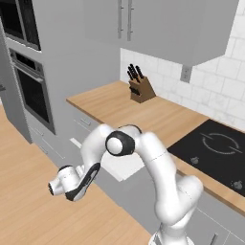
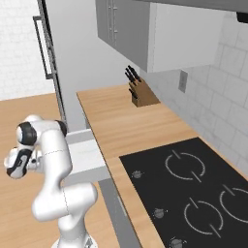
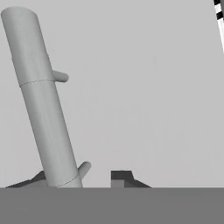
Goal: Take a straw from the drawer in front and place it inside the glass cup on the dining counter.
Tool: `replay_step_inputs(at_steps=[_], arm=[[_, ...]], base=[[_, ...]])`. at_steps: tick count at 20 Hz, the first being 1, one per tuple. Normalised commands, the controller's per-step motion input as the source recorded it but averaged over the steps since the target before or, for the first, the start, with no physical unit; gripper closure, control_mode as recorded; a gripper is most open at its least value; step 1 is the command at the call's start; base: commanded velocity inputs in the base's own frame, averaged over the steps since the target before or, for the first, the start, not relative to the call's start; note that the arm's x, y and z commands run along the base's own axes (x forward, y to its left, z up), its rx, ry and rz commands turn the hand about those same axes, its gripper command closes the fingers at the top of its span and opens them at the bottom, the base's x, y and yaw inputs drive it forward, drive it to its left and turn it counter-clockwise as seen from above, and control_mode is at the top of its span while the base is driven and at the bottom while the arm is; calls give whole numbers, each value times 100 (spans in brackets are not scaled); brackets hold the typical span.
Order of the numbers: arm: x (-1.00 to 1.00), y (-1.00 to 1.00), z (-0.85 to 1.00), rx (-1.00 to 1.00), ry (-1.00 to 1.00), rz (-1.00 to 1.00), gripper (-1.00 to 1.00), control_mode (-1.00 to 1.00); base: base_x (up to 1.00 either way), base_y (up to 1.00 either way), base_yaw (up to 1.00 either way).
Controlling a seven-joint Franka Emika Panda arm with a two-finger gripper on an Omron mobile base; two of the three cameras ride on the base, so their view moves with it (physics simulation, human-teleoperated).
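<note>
The drawer [image 1: 120,166] stands pulled out from under the wood counter, and its white inside [image 2: 83,156] shows. In the hand view its slim silver bar handle [image 3: 43,109] runs tilted across the light grey drawer front [image 3: 148,96]. My gripper [image 3: 78,177] is open around the handle's lower end: the left fingertip [image 3: 33,180] lies against the bar and the right fingertip [image 3: 121,177] stands off it. A thin black-and-white striped sliver [image 3: 219,13] shows at the top right edge; I cannot tell whether it is the straw. The glass cup and the dining counter are out of view.
A knife block [image 1: 140,87] stands on the wood counter [image 1: 119,107], with a black cooktop [image 2: 193,189] to its right. Built-in ovens [image 1: 31,91] stand at the left and grey wall cabinets [image 1: 158,24] hang above. My bent arm [image 1: 143,153] hangs over the drawer.
</note>
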Motion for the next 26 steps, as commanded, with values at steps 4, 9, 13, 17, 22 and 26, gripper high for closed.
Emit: replay_step_inputs(at_steps=[4, 9, 13, 17, 22, 26], arm=[[-74, 100, 31, 2, 2, 4, 100, -100], [-49, 70, 39, 8, 5, 1, -100, -100], [-44, 3, 79, 30, 23, 0, -100, -100], [-34, 0, 100, 46, 40, 0, -100, -100], [-25, 0, 97, 45, 37, 0, -100, -100], [-24, -21, 100, 42, 24, 0, -100, -100]], base=[[0, 0, 0], [0, 0, 0], [0, 0, 0], [0, 0, 0], [0, 0, 0], [0, 0, 0]])
